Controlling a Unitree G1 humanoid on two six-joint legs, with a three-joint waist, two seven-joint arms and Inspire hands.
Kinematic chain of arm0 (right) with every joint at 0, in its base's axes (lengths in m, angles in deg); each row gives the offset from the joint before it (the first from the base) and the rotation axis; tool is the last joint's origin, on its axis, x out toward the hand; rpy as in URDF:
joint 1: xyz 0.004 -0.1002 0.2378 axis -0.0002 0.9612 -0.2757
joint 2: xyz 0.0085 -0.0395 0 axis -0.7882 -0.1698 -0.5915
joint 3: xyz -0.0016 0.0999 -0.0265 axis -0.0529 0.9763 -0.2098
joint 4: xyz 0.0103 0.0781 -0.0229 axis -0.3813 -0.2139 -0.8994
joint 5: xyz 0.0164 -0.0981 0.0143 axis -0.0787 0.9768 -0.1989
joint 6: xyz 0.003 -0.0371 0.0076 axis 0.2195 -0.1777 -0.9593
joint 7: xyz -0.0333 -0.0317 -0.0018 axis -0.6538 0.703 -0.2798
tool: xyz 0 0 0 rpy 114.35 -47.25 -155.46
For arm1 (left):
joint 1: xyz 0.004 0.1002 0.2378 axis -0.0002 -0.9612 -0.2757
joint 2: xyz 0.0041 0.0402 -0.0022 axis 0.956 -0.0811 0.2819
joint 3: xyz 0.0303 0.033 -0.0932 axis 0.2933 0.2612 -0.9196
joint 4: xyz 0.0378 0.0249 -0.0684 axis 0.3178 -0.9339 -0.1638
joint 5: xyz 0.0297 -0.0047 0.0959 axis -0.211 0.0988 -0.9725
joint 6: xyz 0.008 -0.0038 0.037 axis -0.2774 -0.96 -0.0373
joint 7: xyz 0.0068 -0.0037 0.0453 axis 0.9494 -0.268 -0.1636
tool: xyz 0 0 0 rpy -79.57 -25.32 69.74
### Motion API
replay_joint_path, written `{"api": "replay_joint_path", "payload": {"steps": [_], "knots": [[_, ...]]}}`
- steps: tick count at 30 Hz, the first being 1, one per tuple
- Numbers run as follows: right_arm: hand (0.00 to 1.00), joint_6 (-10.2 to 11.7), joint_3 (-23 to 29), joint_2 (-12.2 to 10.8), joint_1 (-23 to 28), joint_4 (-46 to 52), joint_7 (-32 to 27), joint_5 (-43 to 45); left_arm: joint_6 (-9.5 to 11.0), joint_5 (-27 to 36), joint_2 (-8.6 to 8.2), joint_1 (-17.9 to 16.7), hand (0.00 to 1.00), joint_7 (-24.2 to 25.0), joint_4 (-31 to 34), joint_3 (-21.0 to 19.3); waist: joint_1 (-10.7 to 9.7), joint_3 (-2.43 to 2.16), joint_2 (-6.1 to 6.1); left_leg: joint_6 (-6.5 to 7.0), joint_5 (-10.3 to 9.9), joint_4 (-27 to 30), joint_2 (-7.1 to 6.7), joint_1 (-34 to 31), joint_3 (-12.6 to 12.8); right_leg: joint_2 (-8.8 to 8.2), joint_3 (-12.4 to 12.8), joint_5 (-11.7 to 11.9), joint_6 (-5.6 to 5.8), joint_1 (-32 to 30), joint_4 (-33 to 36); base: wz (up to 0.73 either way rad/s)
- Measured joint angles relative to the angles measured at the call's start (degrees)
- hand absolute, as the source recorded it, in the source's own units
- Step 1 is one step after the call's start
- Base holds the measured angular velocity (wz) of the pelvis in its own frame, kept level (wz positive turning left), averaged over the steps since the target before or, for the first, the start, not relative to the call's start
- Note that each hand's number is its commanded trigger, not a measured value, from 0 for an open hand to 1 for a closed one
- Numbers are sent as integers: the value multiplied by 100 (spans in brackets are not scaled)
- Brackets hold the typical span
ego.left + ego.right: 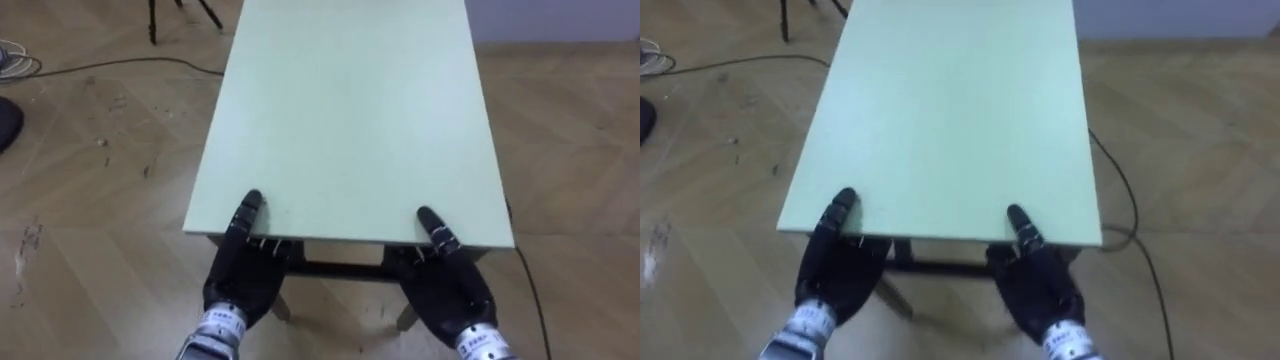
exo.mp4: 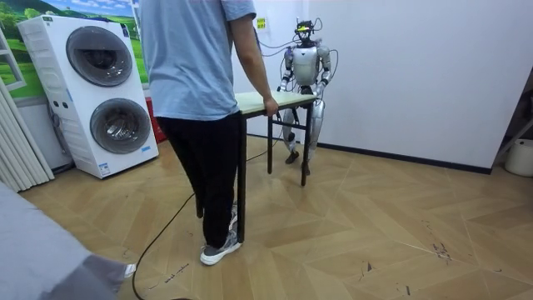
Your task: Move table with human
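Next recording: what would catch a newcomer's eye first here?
The pale green table stretches away from the robot, whose left hand and right hand grip the near edge, thumbs on top. In the room view a person holds the opposite end, with stacked washing machines at the room view's left.

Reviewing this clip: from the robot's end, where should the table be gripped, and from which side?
Take the table by its near short edge, from the robot's side: the thin flat top overhangs its frame, so thumbs lie on top, fingers beneath. One hand near each corner, as the left hand and right hand sit now.
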Motion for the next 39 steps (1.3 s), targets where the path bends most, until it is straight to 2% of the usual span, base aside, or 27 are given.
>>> {"api": "replay_joint_path", "payload": {"steps": [2,3,5,6,8,12,14,15,16,17,18,19,20,21,22,24,25,26,27,28,29,30,31,33,35,38,39], "knots": [[100,29,-67,0,1,4,-50,45,-22,16,2,-39,100,2,10,-51,199,2,-17,18,8,-11,100,-2,270,119,-39,-87,-94,161,-406,-61],[100,48,-80,-11,-58,4,-103,67,-70,14,-3,-41,100,2,21,-125,356,35,56,27,13,-16,200,-6,410,164,-179,-94,-99,273,-757,-72],[100,50,-106,-7,-141,2,-198,52,-107,16,-5,-27,100,1,22,-176,407,52,141,47,74,-31,265,-41,466,195,-367,-98,-64,359,-1068,-34],[100,60,-106,-7,-140,-9,-215,23,-129,19,-3,-27,100,-13,21,-162,405,53,189,64,143,-72,274,-45,460,204,-409,-64,8,320,-1104,0],[100,58,-124,0,-114,-17,-217,-16,-147,19,0,-63,100,-18,22,-152,406,50,223,65,263,-154,289,-43,444,263,-379,-18,-32,266,-1095,0],[100,68,-193,-19,-19,-146,-213,15,-155,10,36,-259,100,-17,21,-142,495,46,238,-7,497,-123,551,-33,432,540,-325,156,-236,258,-1182,-13],[100,102,-196,-66,46,-163,-224,56,-148,9,62,-338,100,-16,31,-117,522,48,239,-137,675,-183,609,-34,318,658,-321,246,-353,254,-1240,-10],[100,110,-208,-71,47,-203,-226,62,-158,9,77,-359,100,-16,30,-113,572,51,227,-402,854,-274,591,-37,213,705,-327,292,-435,254,-1323,-7],[100,163,-222,-111,30,-252,-227,54,-170,9,84,-351,100,-16,28,-118,606,65,140,-1101,1127,-474,522,-46,7,688,-343,426,-546,241,-1507,-9],[100,185,-225,-120,27,-257,-227,67,-169,-5,81,-351,100,-15,31,-124,608,60,101,-1400,1228,-506,498,-75,-209,628,-367,537,-622,219,-1617,-44],[100,198,-242,-108,-33,-276,-229,141,-169,-54,64,-405,100,89,34,-170,746,63,102,-1417,1144,-38,650,-152,-632,634,-566,706,-697,176,-1723,-79],[100,235,-286,-123,-105,-364,-230,222,-173,-53,11,-523,100,175,37,-240,819,46,155,-1329,852,711,884,-186,-1051,729,-760,814,-777,209,-1812,-88],[100,306,-317,-154,-117,-381,-247,252,-178,-52,-51,-606,100,269,37,-312,824,45,182,-1318,634,1382,1094,-163,-1438,776,-1013,864,-858,221,-1815,-52],[100,316,-327,-201,-115,-384,-247,247,-177,-52,-62,-645,100,324,38,-330,826,48,187,-1300,553,1623,1214,-93,-1570,801,-1106,891,-898,209,-1795,-17],[100,327,-351,-175,-92,-385,-246,251,-179,-51,-68,-721,100,403,37,-340,774,52,182,-1342,521,1892,1401,129,-1898,839,-1187,912,-945,157,-1718,0],[100,382,-355,-114,-75,-384,-246,291,-225,-49,-95,-767,100,447,38,-335,669,61,204,-1410,564,1792,1566,605,-2349,827,-1245,902,-963,14,-1575,11],[100,443,-359,-82,-89,-384,-246,336,-269,-55,-113,-756,100,449,43,-321,626,55,245,-1520,653,1556,1555,923,-2598,778,-1259,887,-962,-160,-1406,14],[100,487,-349,-66,-107,-384,-246,367,-286,-62,-118,-735,100,449,42,-319,622,73,277,-1625,595,1290,1531,993,-2668,758,-1257,872,-935,-225,-1290,25],[100,531,-317,-106,-89,-384,-248,390,-319,-125,-67,-681,100,411,39,-271,534,89,249,-1700,530,883,1373,1077,-2645,725,-1184,887,-902,-351,-1232,48],[100,540,-323,-134,-79,-382,-201,422,-326,-110,-2,-633,100,401,43,-277,415,75,217,-1706,534,489,1279,1125,-2647,799,-880,947,-911,-448,-1332,57],[100,539,-324,-125,-86,-381,-160,432,-326,-93,11,-596,100,401,46,-279,340,69,221,-1718,539,288,1252,1142,-2653,815,-792,1004,-911,-497,-1386,57],[100,559,-322,-108,-120,-371,-115,373,-334,-93,14,-517,100,402,53,-287,306,69,276,-1815,524,-34,1258,1215,-2648,787,-796,1115,-967,-593,-1514,23],[100,563,-341,-71,-223,-368,-114,318,-336,-94,-31,-493,100,404,62,-346,322,81,408,-1898,355,44,1356,1216,-2611,798,-937,1197,-1043,-658,-1497,10],[100,546,-344,32,-314,-369,-157,247,-416,-31,-74,-469,100,368,62,-320,249,94,640,-1846,47,15,1377,1333,-2493,836,-1064,1214,-1056,-676,-1455,13],[100,516,-264,-7,-384,-369,-159,233,-397,15,-78,-396,100,317,58,-258,26,109,687,-1774,-194,-309,1267,1487,-2172,662,-1206,1262,-1016,-810,-1308,41],[100,480,-82,-42,-497,-383,-147,269,-356,17,-136,-189,100,311,-60,-165,-8,124,696,-1738,-395,-583,1070,1506,-1794,411,-1230,1494,-940,-1133,-1192,6],[100,461,35,-104,-558,-441,-147,280,-338,20,-198,-41,100,310,-208,-121,-3,146,672,-1746,-463,-560,959,1462,-1564,243,-1183,1625,-886,-1254,-1172,-14]]}}
